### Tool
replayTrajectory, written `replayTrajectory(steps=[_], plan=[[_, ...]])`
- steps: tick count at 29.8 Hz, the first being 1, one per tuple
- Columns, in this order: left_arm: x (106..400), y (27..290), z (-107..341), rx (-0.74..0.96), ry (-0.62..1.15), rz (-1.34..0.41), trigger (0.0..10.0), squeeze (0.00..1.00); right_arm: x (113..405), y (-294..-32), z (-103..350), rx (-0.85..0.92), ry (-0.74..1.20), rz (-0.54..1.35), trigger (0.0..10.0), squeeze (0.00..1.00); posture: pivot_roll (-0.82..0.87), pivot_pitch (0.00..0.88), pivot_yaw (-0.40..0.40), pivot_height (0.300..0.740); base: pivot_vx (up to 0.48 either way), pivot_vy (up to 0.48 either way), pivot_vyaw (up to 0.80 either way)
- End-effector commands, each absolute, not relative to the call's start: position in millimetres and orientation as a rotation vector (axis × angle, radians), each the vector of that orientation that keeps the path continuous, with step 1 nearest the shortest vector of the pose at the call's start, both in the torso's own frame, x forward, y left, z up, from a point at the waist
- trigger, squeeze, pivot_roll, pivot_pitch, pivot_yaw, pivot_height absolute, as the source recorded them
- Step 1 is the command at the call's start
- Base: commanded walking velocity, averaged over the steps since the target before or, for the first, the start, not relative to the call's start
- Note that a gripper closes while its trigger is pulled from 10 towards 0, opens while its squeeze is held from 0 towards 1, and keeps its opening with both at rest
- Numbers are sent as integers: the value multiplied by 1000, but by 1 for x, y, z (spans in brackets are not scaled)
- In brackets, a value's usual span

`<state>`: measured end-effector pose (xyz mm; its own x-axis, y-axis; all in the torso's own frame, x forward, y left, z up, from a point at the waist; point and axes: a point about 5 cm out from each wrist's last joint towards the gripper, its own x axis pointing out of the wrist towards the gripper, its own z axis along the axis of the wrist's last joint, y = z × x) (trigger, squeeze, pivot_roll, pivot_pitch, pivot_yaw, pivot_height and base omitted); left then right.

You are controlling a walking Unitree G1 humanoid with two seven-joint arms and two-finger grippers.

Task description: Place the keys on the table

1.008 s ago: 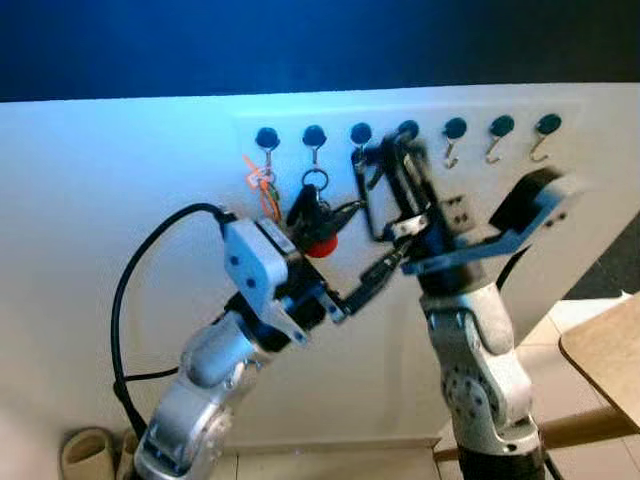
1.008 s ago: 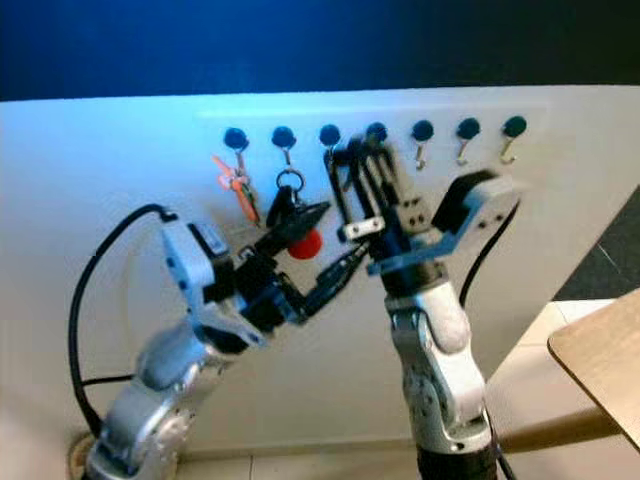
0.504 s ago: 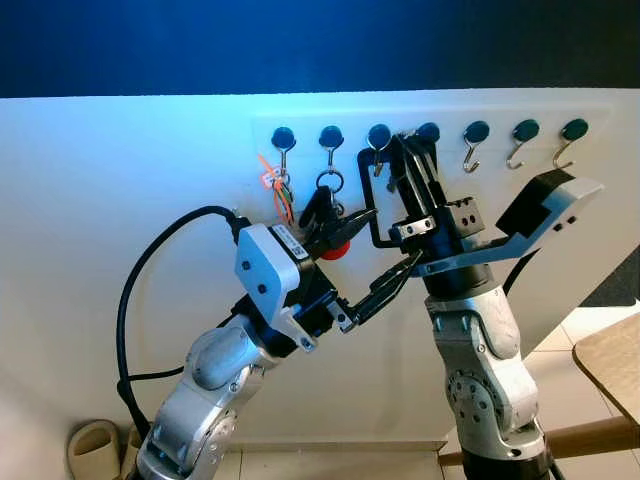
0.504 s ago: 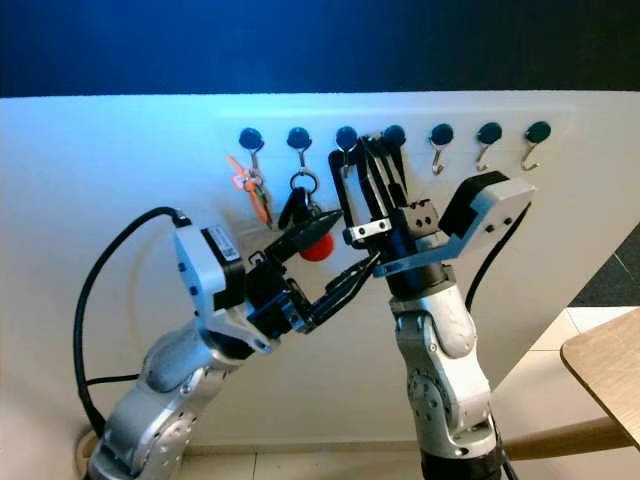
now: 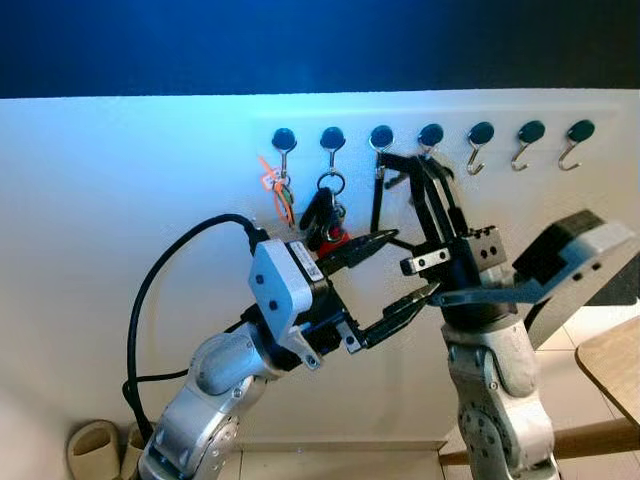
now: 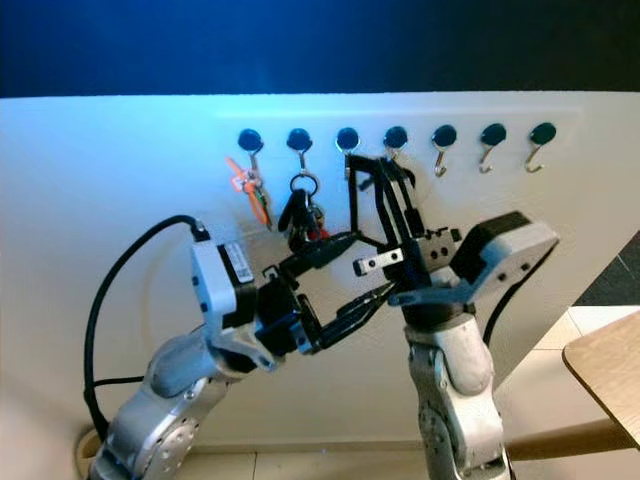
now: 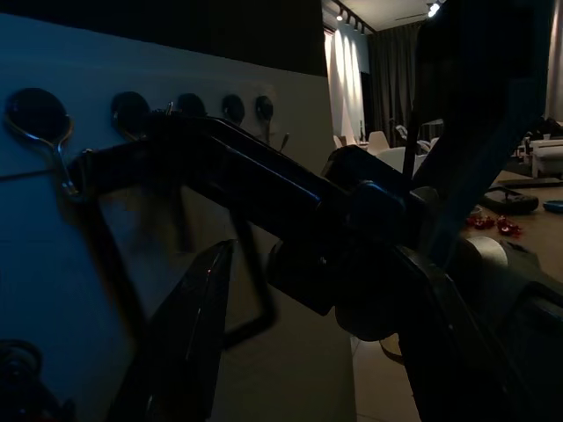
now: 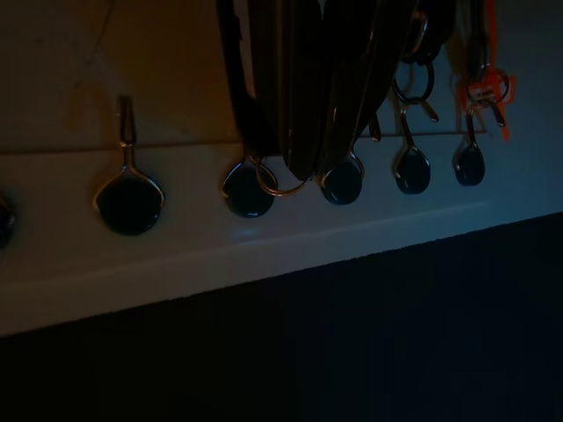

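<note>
Two arms of brushed silver metal with rounded joint housings — the left arm (image 5: pixel 215 385) trails a thick black cable (image 5: pixel 150 310) looping to a white wrist block (image 5: pixel 280 295) bearing a small label. The right arm (image 5: pixel 495 400) ends in a dark grey angular wrist housing (image 5: pixel 570 255); both carry long black fingers.

hooks (image 5: pixel 481 158): shiny metal (dark knobs) | wall (image 5: pixel 120 200): matt white | table (image 5: pixel 612 365): wood

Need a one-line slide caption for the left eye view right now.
Both end effectors raised at the wall hook rack: left end effector open beside the hanging black keys, right end effector at the neighbouring hooks.
</note>
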<state>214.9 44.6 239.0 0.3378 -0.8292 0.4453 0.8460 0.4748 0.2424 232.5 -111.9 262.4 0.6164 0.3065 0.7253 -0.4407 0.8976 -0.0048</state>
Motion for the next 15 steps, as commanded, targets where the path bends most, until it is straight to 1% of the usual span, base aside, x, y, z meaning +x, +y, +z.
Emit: replayTrajectory(steps=[1,8,15], plan=[[217,44,240,-34,-555,-1074,10000,0,222,-91,262,144,-815,562,10000,0,19,91,25,740,0,0,0],[219,45,241,-39,-561,-1063,10000,0,220,-91,260,87,-829,575,10000,0,20,92,27,740,0,0,0],[219,45,241,-38,-562,-1060,10000,0,221,-91,261,83,-836,571,10000,0,20,91,26,740,0,0,0]])
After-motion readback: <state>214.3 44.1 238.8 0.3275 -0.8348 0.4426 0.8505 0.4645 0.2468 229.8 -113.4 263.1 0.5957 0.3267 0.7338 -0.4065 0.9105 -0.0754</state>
